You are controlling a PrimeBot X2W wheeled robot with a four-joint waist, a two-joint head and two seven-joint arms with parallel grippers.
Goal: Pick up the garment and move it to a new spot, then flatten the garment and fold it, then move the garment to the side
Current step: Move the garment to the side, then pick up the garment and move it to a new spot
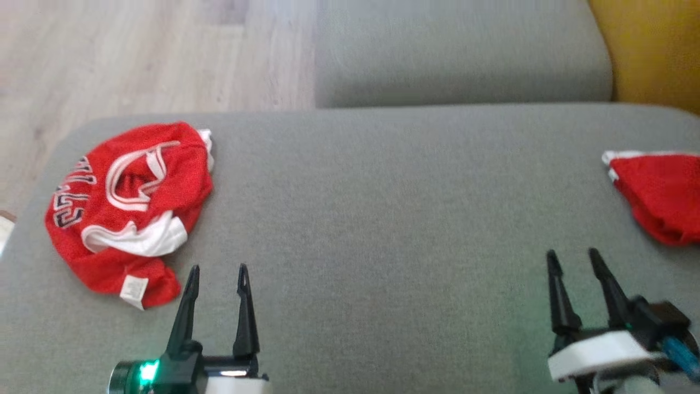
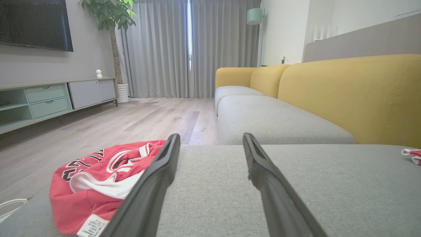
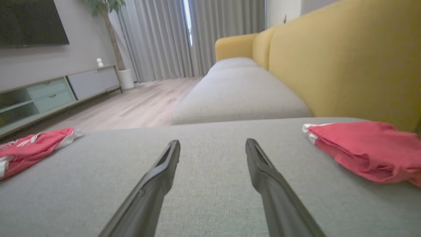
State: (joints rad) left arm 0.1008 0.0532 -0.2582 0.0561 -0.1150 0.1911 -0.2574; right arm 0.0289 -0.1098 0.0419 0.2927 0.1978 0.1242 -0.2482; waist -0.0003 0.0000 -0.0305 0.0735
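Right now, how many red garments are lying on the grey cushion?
2. A crumpled red jersey lies at the grey cushion's left end; a second red garment lies near its right end, cut off by the head view's edge.

The head camera looks down from high up onto the grey sofa seat (image 1: 383, 219). The left gripper (image 1: 218, 268) shows at the bottom left and the right gripper (image 1: 572, 253) at the bottom right. Each wrist camera sits low, close to the seat, and looks flat along its own gripper toward the curtains (image 2: 158, 49) and the wooden floor (image 2: 98, 131). The left wrist camera is very near the crumpled red shirt (image 2: 85, 187). The right wrist camera is nearer the other red cloth (image 3: 361, 148). All three views share the sofa seat, the red shirt and the other red cloth.
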